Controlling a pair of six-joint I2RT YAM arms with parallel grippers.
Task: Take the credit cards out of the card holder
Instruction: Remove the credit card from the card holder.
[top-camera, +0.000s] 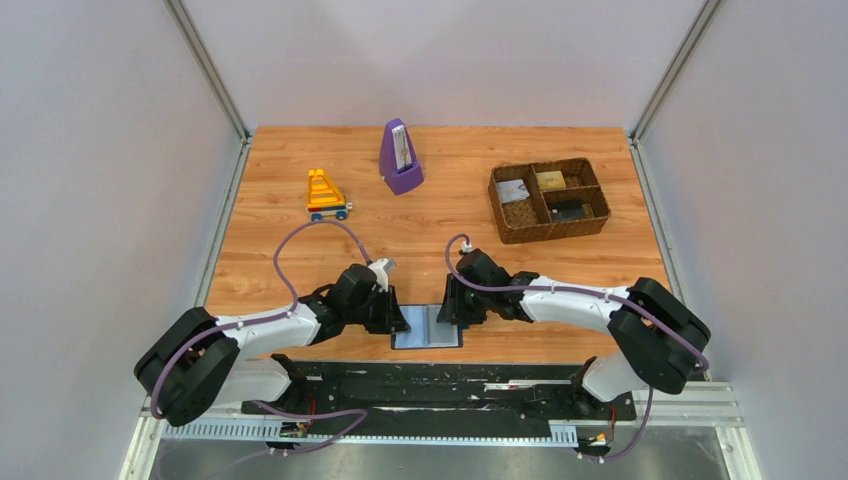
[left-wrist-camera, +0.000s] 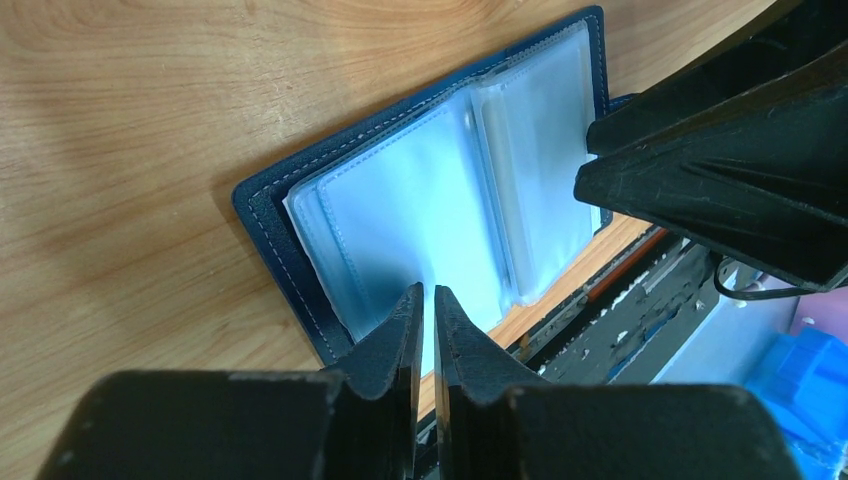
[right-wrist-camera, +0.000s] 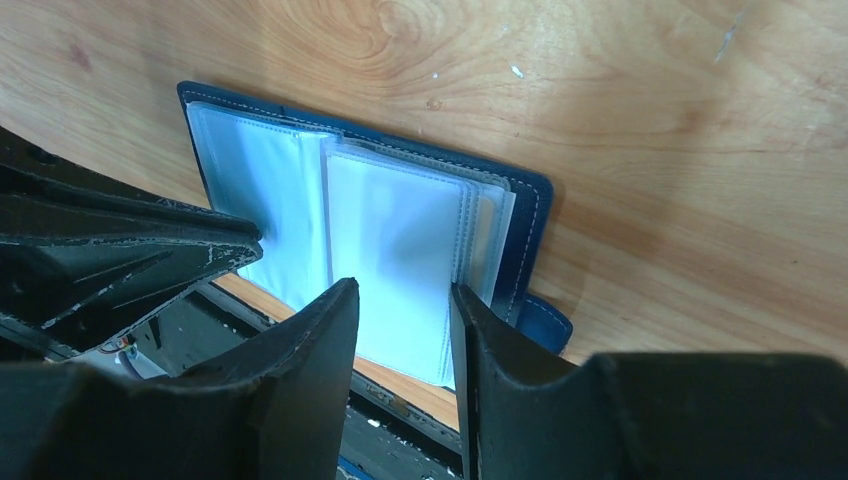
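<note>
- Top external view: the card holder (top-camera: 428, 326) lies open and flat on the wooden tabletop (top-camera: 450, 240), right at the near edge, between the two arms
- Its dark cover faces down and its pale see-through pages face up
- The left tool (top-camera: 400, 320) sits at the left side of the holder, and the right tool (top-camera: 455, 312) sits at the right side
- Far back on the tabletop stand a purple metronome (top-camera: 400, 158) and a yellow toy on blue wheels (top-camera: 327, 195)
- A brown woven basket (top-camera: 497, 210) sits at the back right, well apart from the holder
- Left wrist view: the left tool (left-wrist-camera: 427, 295) has its two fingers almost together, with only a thin slit between them
- Its tips are over the near edge of a pale page of the card holder (left-wrist-camera: 400, 200); I cannot tell if they pinch the page
- The other tool (left-wrist-camera: 600, 160) shows as a dark shape over the far page
- Right wrist view: the right tool (right-wrist-camera: 400, 290) has its fingers apart, with nothing clamped, and a stack of pages of the card holder (right-wrist-camera: 380, 220) shows in the gap
- The pages look pale and blurry, so I cannot tell if the credit cards are inside
</note>
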